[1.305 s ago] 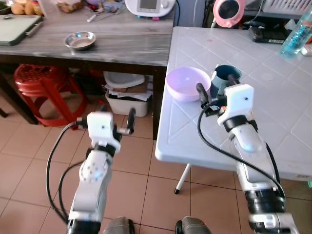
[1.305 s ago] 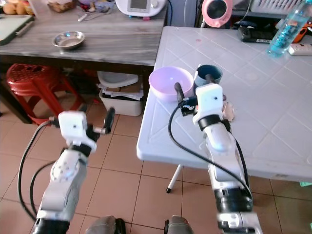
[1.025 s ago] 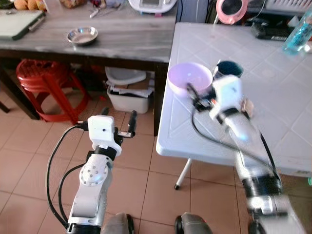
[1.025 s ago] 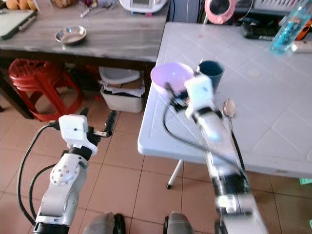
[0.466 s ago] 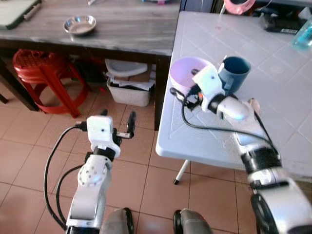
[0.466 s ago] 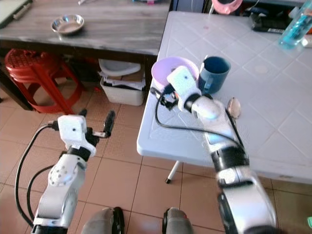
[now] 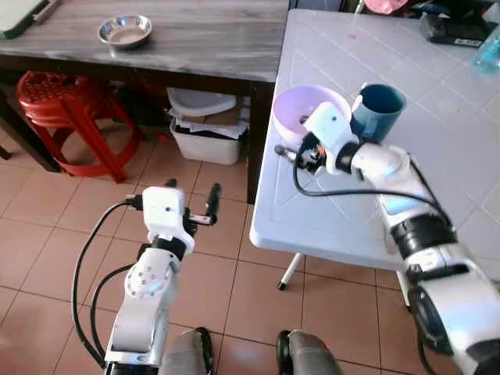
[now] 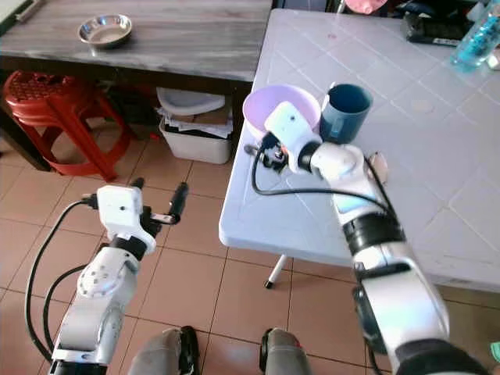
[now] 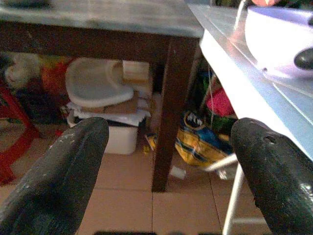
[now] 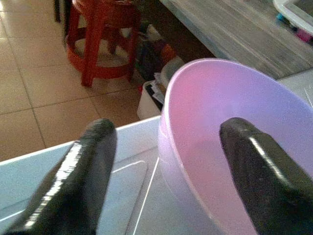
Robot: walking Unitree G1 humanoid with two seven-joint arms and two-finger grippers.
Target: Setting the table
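Observation:
A light purple bowl (image 7: 309, 108) stands at the near left corner of the white plastic table (image 7: 344, 219), with a dark blue mug (image 7: 380, 109) touching its right side. A metal spoon (image 8: 378, 164) lies just behind my right forearm. My right gripper (image 7: 287, 151) is open low at the bowl's near-left side, and in the right wrist view the bowl (image 10: 230, 147) sits between the fingers (image 10: 78, 176). My left gripper (image 7: 191, 192) is open over the tiled floor, left of the table.
A grey wooden table (image 7: 195, 47) on the left carries a small steel bowl (image 7: 125, 30). Under it are a red stool (image 7: 66, 101) and a white bin (image 7: 205, 129). A blue bottle (image 8: 476, 35) and a black device (image 7: 453, 27) sit at the far side.
My right gripper has swung left and down, from beside the mug to the bowl's near-left rim. The camera has moved forward and tilted down. The left arm has hardly moved.

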